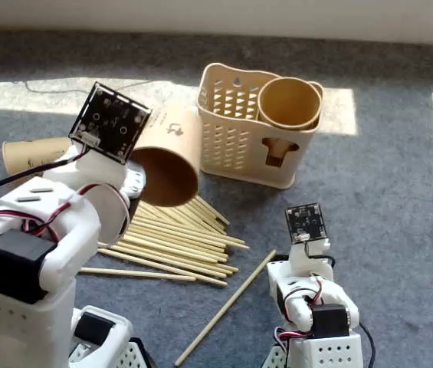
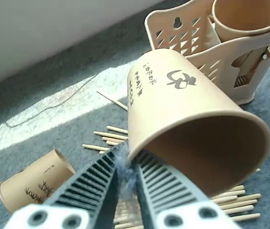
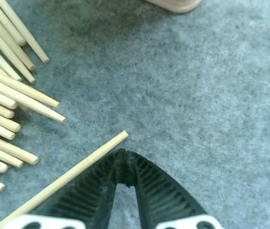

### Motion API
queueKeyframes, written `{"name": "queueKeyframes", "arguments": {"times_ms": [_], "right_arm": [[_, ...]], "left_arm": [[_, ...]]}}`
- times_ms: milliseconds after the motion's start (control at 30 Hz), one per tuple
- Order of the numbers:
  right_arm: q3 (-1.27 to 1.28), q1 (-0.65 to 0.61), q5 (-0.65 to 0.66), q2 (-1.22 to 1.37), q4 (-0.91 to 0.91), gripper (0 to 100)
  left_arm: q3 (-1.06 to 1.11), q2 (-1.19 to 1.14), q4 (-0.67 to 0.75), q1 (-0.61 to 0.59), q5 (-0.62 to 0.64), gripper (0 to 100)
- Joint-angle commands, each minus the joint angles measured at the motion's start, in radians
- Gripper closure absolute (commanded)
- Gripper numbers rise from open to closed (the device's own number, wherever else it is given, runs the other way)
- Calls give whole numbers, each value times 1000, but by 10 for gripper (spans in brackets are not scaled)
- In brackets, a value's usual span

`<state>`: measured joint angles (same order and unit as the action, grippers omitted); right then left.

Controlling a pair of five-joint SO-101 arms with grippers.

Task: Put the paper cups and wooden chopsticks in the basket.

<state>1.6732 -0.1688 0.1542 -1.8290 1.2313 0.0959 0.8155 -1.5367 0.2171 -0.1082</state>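
Left gripper (image 2: 125,162) pinches the rim of a tilted paper cup (image 2: 187,124) beside the basket (image 1: 235,130); right gripper (image 3: 125,155) — fingers together, empty — sits over carpet (image 3: 211,95) near the scattered chopsticks (image 3: 10,90).

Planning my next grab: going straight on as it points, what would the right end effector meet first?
Most likely bare grey carpet just past the tip of the lone wooden chopstick; the right end effector aims there, though depth is unclear.

grey carpet (image 1: 392,207), thin cable (image 2: 63,102)
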Motion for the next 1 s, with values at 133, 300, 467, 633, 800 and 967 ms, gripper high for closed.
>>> {"name": "queueKeyframes", "arguments": {"times_ms": [133, 300, 467, 633, 800, 967], "right_arm": [[97, 12, -6, -7, 4, 993], [97, 12, -6, -7, 4, 993], [97, 12, -6, -7, 4, 993], [97, 12, -6, -7, 4, 993], [97, 12, -6, -7, 4, 993], [97, 12, -6, -7, 4, 993]], "left_arm": [[-209, -180, 31, 147, 104, 993], [-263, -294, 120, 214, 109, 993], [-298, -386, 207, 257, 109, 993], [-305, -464, 293, 278, 109, 993], [-305, -522, 351, 283, 109, 994], [-305, -570, 394, 283, 109, 992]]}}
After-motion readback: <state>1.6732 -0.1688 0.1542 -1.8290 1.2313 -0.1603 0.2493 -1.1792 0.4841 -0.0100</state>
